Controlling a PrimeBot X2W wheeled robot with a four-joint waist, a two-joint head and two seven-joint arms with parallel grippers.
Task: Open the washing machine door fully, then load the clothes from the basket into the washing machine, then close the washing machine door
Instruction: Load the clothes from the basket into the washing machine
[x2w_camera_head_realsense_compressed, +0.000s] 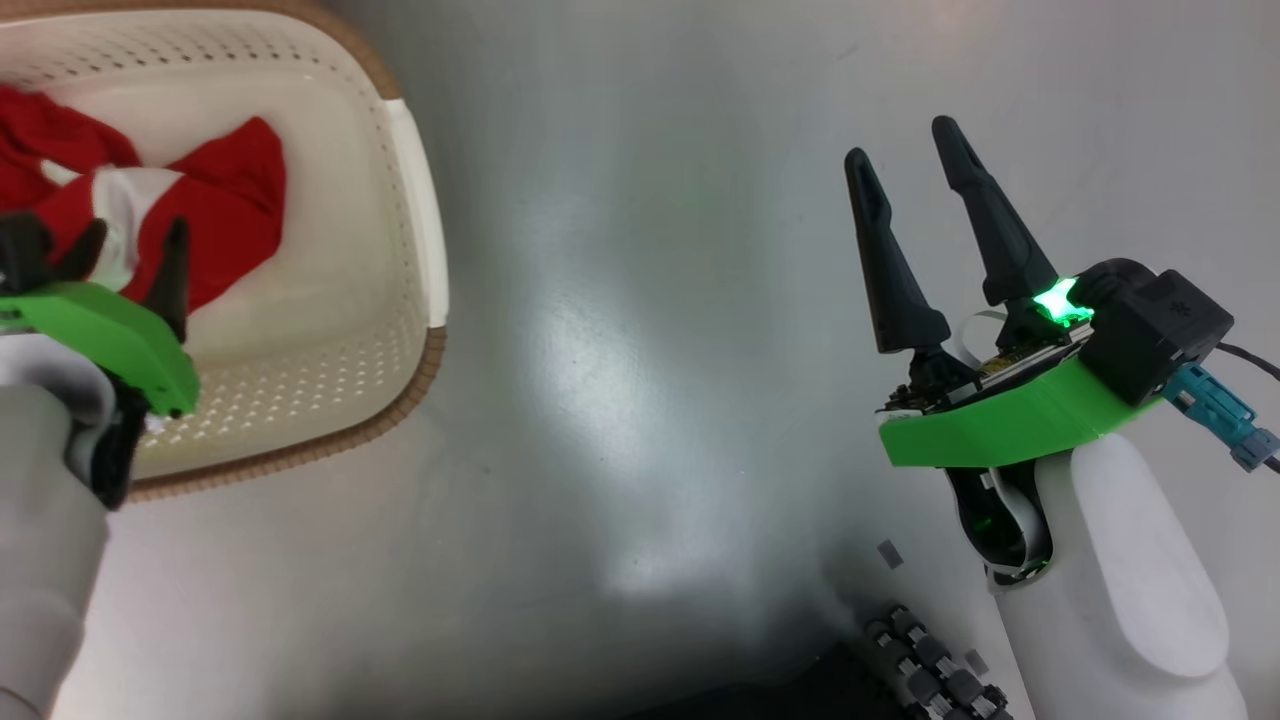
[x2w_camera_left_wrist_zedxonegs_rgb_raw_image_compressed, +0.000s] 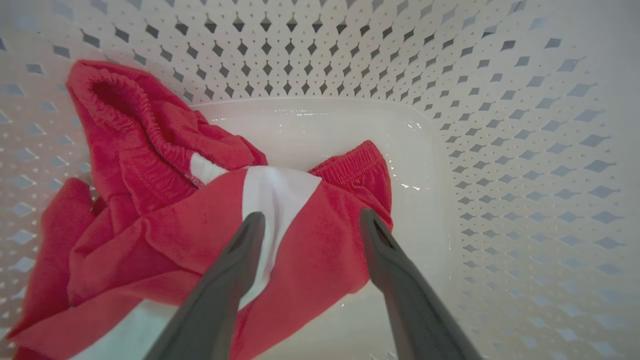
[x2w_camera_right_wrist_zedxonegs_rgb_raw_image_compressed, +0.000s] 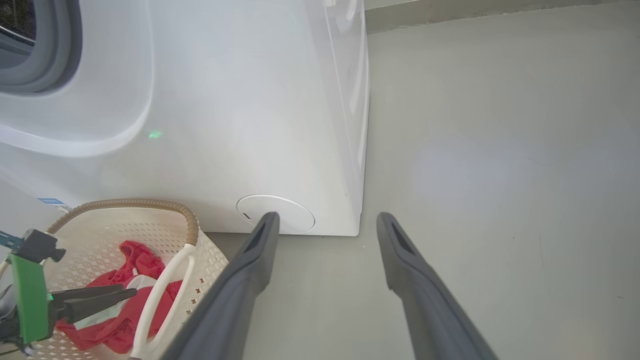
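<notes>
The cream basket (x2w_camera_head_realsense_compressed: 415, 200) stands on the floor at the upper left, with the red and white clothes (x2w_camera_head_realsense_compressed: 230, 190) lying in it. My left gripper (x2w_camera_head_realsense_compressed: 135, 232) hangs inside the basket just above the clothes, open. In the left wrist view its fingers (x2w_camera_left_wrist_zedxonegs_rgb_raw_image_compressed: 312, 215) straddle a red fold with a white patch (x2w_camera_left_wrist_zedxonegs_rgb_raw_image_compressed: 165, 225), gripping nothing. My right gripper (x2w_camera_head_realsense_compressed: 902, 142) stands open and empty over bare floor. The right wrist view shows the washing machine (x2w_camera_right_wrist_zedxonegs_rgb_raw_image_compressed: 225, 100), its grey rubber ring (x2w_camera_right_wrist_zedxonegs_rgb_raw_image_compressed: 55, 50), and the basket (x2w_camera_right_wrist_zedxonegs_rgb_raw_image_compressed: 125, 202) before it. The washing machine door is out of view.
Shiny grey floor (x2w_camera_head_realsense_compressed: 620, 300) lies between the basket and my right arm. The machine's round flap (x2w_camera_right_wrist_zedxonegs_rgb_raw_image_compressed: 295, 215) sits low on its front, beside its right corner. A dark ribbed part of my base (x2w_camera_head_realsense_compressed: 930, 660) shows at the bottom. Open floor (x2w_camera_right_wrist_zedxonegs_rgb_raw_image_compressed: 500, 175) extends right of the machine.
</notes>
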